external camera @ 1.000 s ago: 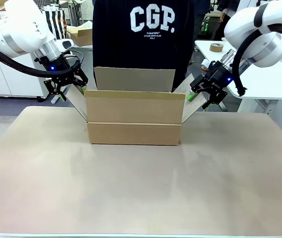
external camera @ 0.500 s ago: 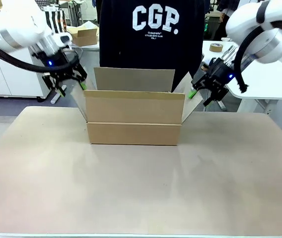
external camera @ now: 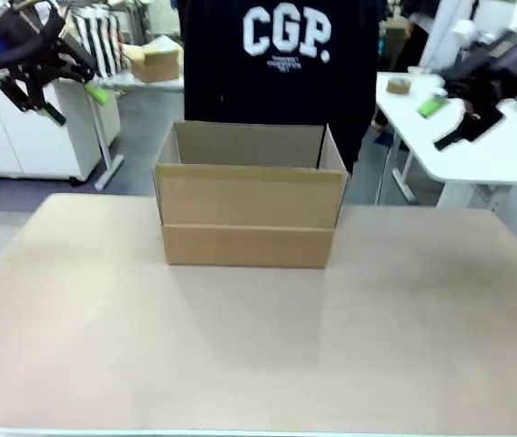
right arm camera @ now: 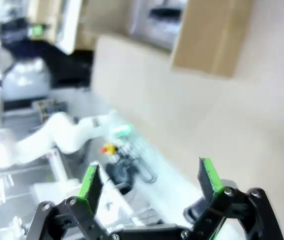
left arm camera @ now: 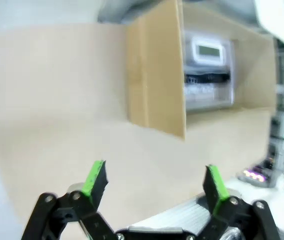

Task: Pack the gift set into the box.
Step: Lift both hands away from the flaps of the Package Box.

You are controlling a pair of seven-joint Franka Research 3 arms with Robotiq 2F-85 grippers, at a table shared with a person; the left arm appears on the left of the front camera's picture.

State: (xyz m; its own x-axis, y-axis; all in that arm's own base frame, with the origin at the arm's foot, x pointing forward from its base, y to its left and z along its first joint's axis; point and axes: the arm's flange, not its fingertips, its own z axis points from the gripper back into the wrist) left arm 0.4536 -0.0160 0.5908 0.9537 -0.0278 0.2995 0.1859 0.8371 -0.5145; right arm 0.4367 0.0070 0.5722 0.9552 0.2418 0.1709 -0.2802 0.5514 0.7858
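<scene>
Open box on the table, grippers high at either side.
It stands mid-table before the person, flaps upright, contents hidden by its near wall; left gripper and right gripper both gape wide, empty.

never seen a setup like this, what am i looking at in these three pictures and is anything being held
Two robot arms work at a table, facing a person in a black shirt. The wide picture comes from a fixed camera between the arms. The other two come from cameras on the wrists, each looking along its own fingers: the left gripper and the right gripper. Both are open and hold nothing. On the table stands one open brown cardboard box, flaps raised.
</scene>
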